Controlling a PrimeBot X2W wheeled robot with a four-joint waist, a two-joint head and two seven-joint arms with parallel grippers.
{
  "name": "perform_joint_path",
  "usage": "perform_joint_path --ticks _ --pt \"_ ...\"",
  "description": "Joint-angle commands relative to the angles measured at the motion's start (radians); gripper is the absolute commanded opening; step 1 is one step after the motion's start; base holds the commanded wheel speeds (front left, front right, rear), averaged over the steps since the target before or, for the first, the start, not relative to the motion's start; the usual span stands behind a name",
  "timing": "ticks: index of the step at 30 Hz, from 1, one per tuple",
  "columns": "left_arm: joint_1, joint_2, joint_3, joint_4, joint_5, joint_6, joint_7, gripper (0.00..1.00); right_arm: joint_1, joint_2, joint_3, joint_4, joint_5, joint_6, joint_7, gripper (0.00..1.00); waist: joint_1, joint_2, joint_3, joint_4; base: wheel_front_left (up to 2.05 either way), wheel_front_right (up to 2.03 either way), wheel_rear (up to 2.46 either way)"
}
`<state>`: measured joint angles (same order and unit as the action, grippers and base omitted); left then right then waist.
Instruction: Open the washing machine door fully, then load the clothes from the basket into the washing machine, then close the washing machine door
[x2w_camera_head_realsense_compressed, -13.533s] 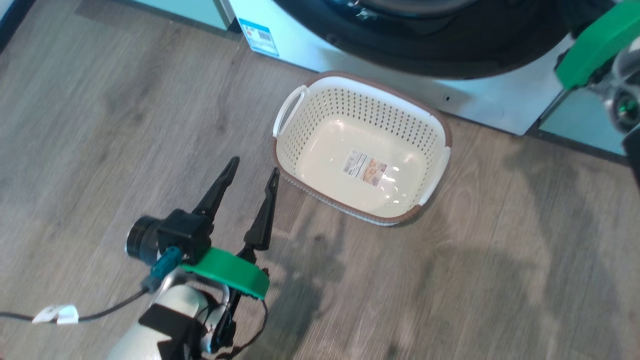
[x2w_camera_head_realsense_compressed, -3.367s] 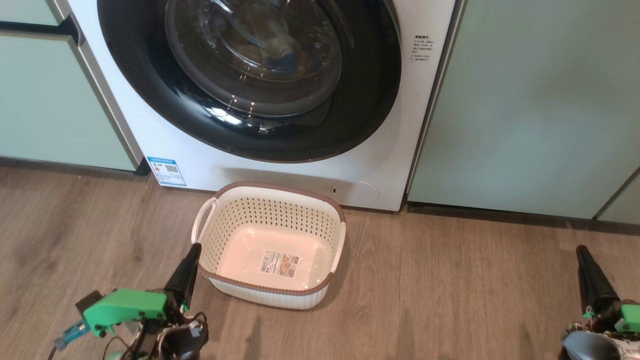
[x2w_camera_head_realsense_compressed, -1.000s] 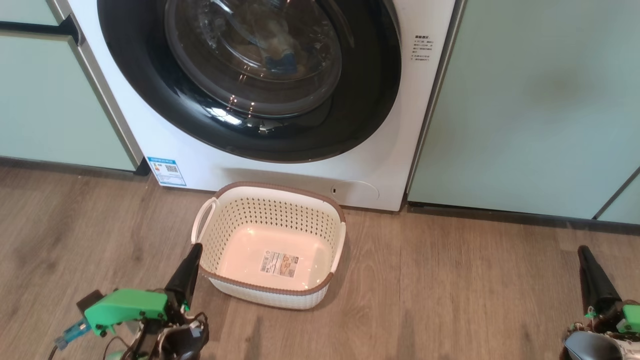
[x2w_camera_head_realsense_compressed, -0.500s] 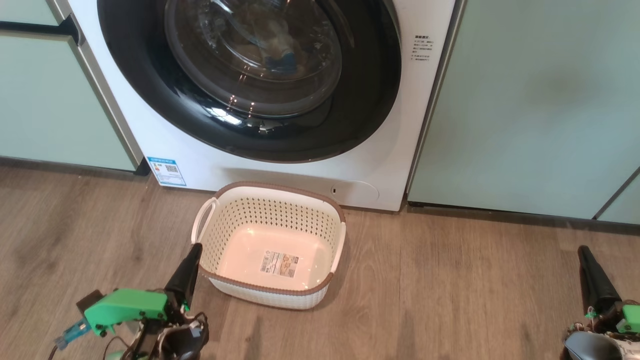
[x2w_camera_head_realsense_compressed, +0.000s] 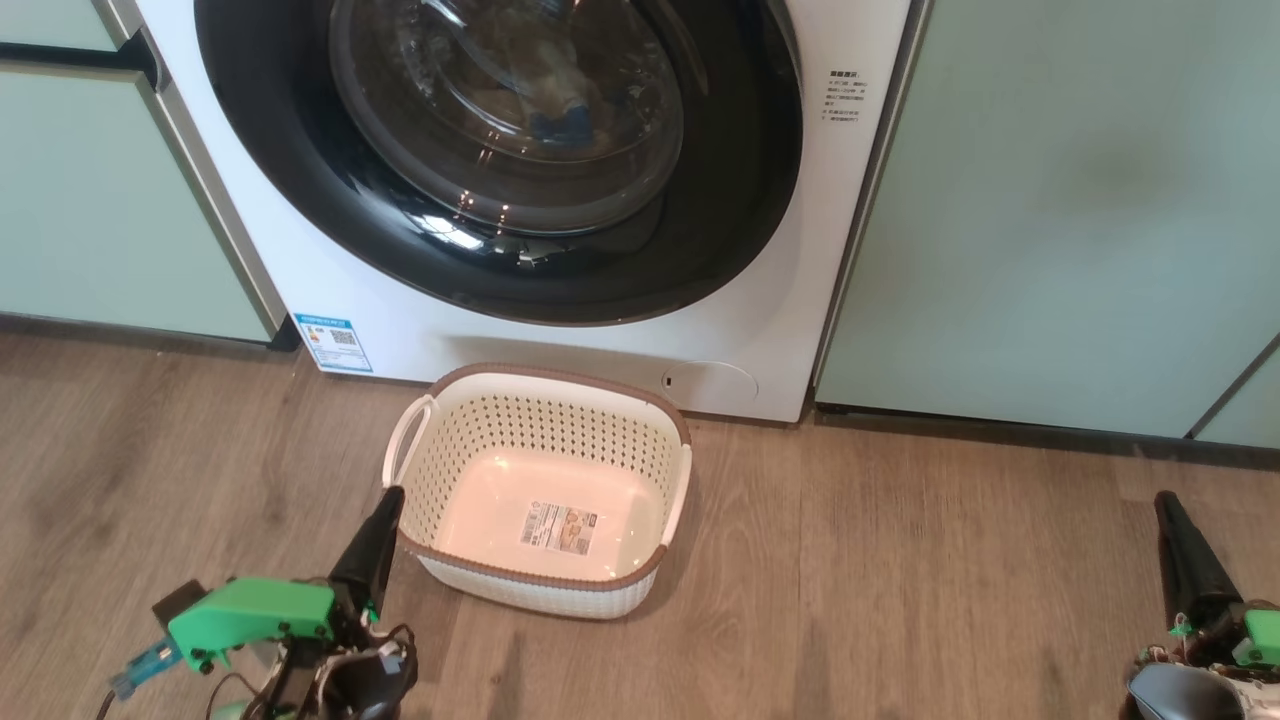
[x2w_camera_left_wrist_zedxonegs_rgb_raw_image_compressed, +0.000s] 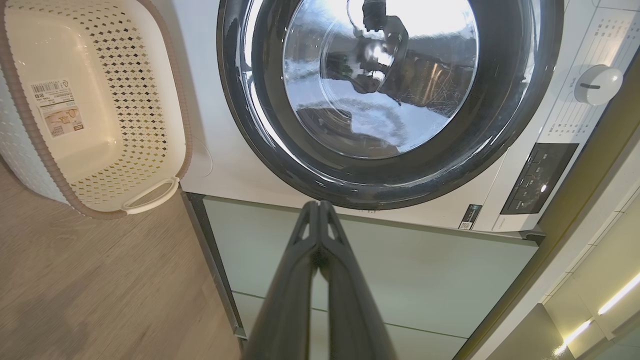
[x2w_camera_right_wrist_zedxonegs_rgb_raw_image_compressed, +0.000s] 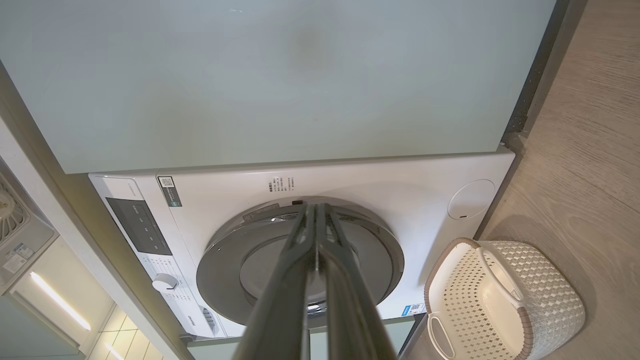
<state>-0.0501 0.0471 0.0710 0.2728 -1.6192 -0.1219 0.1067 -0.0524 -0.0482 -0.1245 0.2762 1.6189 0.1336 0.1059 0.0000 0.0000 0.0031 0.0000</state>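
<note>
In the head view, the large round washing machine door (x2w_camera_head_realsense_compressed: 500, 140), with its glossy black rim and bulging glass centre, sits at 12 o'clock, flush against the big white front-loading washing machine (x2w_camera_head_realsense_compressed: 400, 335). Pale yellow clothes (x2w_camera_head_realsense_compressed: 560, 110) with blue patches show dimly behind the glass. The small cream perforated plastic basket (x2w_camera_head_realsense_compressed: 540, 430) with a brown rim stands empty on the wooden floor (x2w_camera_head_realsense_compressed: 900, 560) at 6 o'clock of the door, with the sticker bare on its base. The left hand (x2w_camera_head_realsense_compressed: 393, 495) hovers at 7 o'clock, its tip just beside the basket's near left corner. The right hand (x2w_camera_head_realsense_compressed: 1163, 500) is at 4 o'clock, well apart from it. Each has its fingers pressed together and holds nothing. In the left wrist view, the fingers meet tip to tip below the door, with the basket at 10 o'clock. In the right wrist view, the joined fingers point at the door, with the basket at 4 o'clock. Judging by this, all three steps look done and nothing is left. Against the earliest frame, the camera has lifted from floor to machine. The left hand's fingers, spread then, are now together, and the right arm is no longer up at the door.
</note>
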Motion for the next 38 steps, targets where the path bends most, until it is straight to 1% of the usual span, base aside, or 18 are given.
perform_joint_path --ticks 1,38 --pt "-0.058 0.005 0.041 -0.028 0.009 -0.009 0.005 0.00 -0.055 -0.006 0.015 -0.032 -0.007 -0.003 0.004 0.00 0.0000 0.0000 0.000 0.000 0.00 0.00 0.00" --pt "-0.058 0.004 0.042 -0.028 0.010 -0.009 0.006 0.00 -0.055 -0.004 0.013 -0.032 -0.009 -0.003 0.006 0.00 0.0000 0.0000 0.000 0.000 0.00 0.00 0.00"
